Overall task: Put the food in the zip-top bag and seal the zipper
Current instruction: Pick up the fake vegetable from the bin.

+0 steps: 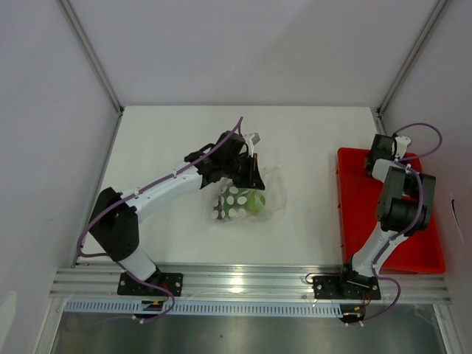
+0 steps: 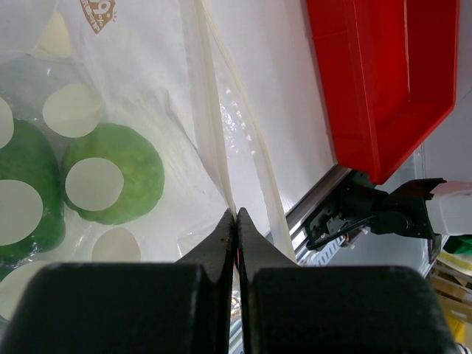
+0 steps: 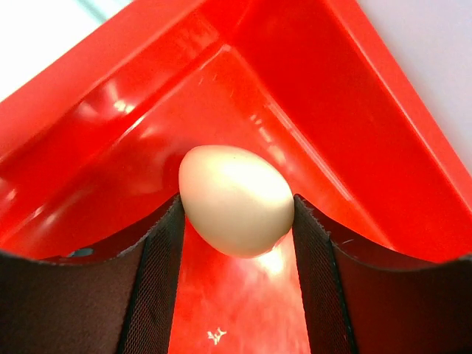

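Reaching out from the near edge of the worktop (image 1: 310, 236), the left arm ends in the left tool (image 1: 254, 175), whose fingers are pressed fully together on the rim of the zip-top bag (image 1: 269, 193) at the middle of the top view. In the left wrist view the pale zipper (image 2: 215, 110) runs from that pinch straight up the frame. A bright green round piece (image 2: 110, 173) and a darker green piece (image 2: 22, 192) already lie inside the bag, to the left of it. Farther back and to the right, the right tool (image 1: 379, 155) is down in the far left corner of the red tray (image 1: 354, 214). Its two pads (image 3: 158, 280) are closed partway against the sides of the whitish ball (image 3: 236, 199), which appears to rest on the tray floor. The ball's long axis lies roughly across the gap from pad to pad, tilted slightly down to the right. From this tool the bag lies left and a little lower in the top view. The right arm is plainly the nearer one to the ball. The bag's mouth seems to face the tray side, though that is hard to confirm.
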Action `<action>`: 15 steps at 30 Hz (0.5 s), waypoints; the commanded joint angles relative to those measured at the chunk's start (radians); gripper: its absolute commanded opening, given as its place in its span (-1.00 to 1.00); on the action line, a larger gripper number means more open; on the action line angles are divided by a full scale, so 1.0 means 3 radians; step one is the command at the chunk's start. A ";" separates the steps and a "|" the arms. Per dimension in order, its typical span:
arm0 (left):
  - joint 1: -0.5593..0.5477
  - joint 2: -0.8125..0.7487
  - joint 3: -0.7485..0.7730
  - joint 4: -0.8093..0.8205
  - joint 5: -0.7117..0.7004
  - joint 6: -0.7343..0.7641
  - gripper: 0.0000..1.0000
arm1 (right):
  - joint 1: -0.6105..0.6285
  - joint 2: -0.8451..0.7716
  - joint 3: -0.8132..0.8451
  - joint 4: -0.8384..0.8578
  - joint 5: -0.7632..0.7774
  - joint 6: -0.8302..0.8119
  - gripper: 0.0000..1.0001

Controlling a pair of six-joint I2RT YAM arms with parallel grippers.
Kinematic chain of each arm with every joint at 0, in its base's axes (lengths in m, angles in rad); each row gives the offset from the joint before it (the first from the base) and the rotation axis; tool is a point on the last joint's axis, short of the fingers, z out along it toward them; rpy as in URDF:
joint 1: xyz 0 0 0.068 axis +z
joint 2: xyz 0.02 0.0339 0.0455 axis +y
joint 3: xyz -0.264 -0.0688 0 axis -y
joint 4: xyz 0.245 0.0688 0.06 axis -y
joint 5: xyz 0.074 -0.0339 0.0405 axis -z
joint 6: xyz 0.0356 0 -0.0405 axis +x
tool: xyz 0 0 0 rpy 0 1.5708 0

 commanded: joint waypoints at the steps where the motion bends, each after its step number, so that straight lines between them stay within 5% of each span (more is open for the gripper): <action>1: -0.0015 -0.0041 0.0116 -0.0029 0.0020 0.0049 -0.99 | 0.0154 -0.0552 -0.0166 -0.0172 0.0145 0.0148 -0.10; 15: -0.0015 -0.0159 0.0090 -0.0090 -0.0011 0.0084 -0.99 | 0.1385 -0.2270 -0.0550 -0.1200 -0.0111 0.0362 -0.17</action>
